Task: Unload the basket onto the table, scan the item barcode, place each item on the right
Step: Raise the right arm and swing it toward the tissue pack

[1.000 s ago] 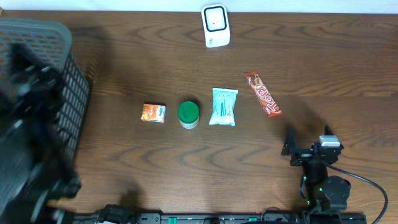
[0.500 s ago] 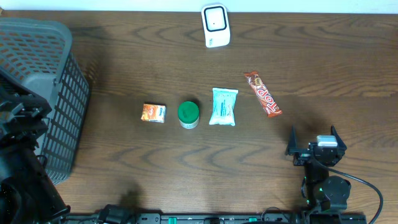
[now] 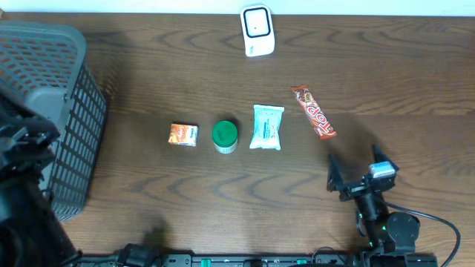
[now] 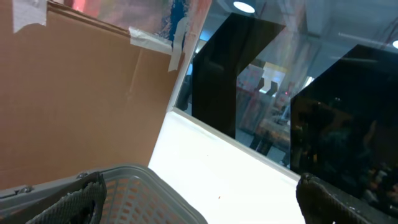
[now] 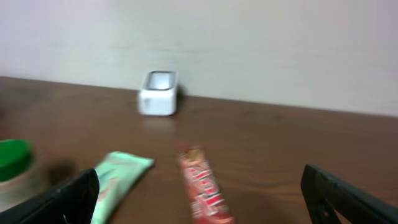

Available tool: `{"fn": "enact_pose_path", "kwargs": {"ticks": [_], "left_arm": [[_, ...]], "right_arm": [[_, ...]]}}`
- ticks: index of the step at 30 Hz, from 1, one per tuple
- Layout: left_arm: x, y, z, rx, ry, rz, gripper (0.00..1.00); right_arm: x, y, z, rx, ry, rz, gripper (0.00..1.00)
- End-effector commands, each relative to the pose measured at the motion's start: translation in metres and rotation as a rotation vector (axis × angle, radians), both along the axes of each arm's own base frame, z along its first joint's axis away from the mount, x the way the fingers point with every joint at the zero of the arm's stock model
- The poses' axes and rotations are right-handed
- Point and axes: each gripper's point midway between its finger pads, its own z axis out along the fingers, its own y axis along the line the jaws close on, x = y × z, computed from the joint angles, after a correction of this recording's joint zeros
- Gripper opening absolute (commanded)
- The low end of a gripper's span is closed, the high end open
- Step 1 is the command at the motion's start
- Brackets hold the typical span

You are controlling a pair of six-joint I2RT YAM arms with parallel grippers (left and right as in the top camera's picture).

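Four items lie in a row mid-table: an orange box (image 3: 183,134), a green-lidded jar (image 3: 225,136), a mint pouch (image 3: 266,127) and a red candy bar (image 3: 313,111). The white scanner (image 3: 257,30) stands at the far edge. My right gripper (image 3: 355,163) hovers open, near and right of the candy bar, with nothing between its fingers. The right wrist view shows the candy bar (image 5: 202,186) ahead of the open right gripper (image 5: 200,180), the pouch (image 5: 118,177) to its left and the scanner (image 5: 158,93) beyond. My left gripper (image 4: 199,186) is open and empty above the basket rim (image 4: 143,186).
A grey mesh basket (image 3: 52,111) fills the table's left side, with my left arm (image 3: 22,163) over it. A cable (image 3: 445,222) trails from the right arm's base at the near edge. Cardboard (image 4: 81,93) and dark panels (image 4: 348,124) stand beyond the basket.
The right gripper has swung left and now points toward the candy bar. The left arm has shifted over the basket's near side. Both grippers stay open.
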Motion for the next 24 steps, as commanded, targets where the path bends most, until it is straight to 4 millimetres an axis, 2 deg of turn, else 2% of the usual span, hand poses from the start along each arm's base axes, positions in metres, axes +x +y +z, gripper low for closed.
{"fn": "enact_pose_path", "kwargs": {"ticks": [1, 6, 11, 14, 19, 24], "left_arm": [[-0.023, 0.007, 0.006, 0.004, -0.036, 0.016, 0.98], [-0.06, 0.017, 0.012, -0.018, -0.116, 0.016, 0.98], [-0.1, 0.027, 0.016, -0.041, -0.205, 0.017, 0.98], [-0.12, 0.033, 0.017, -0.053, -0.251, 0.019, 0.98], [-0.151, 0.04, 0.016, -0.043, -0.302, 0.031, 0.98], [-0.176, 0.047, 0.016, 0.003, -0.323, 0.059, 0.98]], "right_arm": [[-0.004, 0.014, -0.008, 0.074, 0.06, 0.078, 0.99], [-0.002, 0.015, -0.005, 0.123, 0.124, 0.082, 0.99], [0.008, 0.015, 0.019, 0.11, 0.203, 0.079, 0.99], [0.023, 0.015, 0.033, 0.114, 0.305, 0.074, 0.99], [0.051, 0.022, 0.034, 0.112, 0.577, 0.105, 0.99], [0.076, 0.048, 0.049, 0.201, 0.783, 0.258, 0.99]]}}
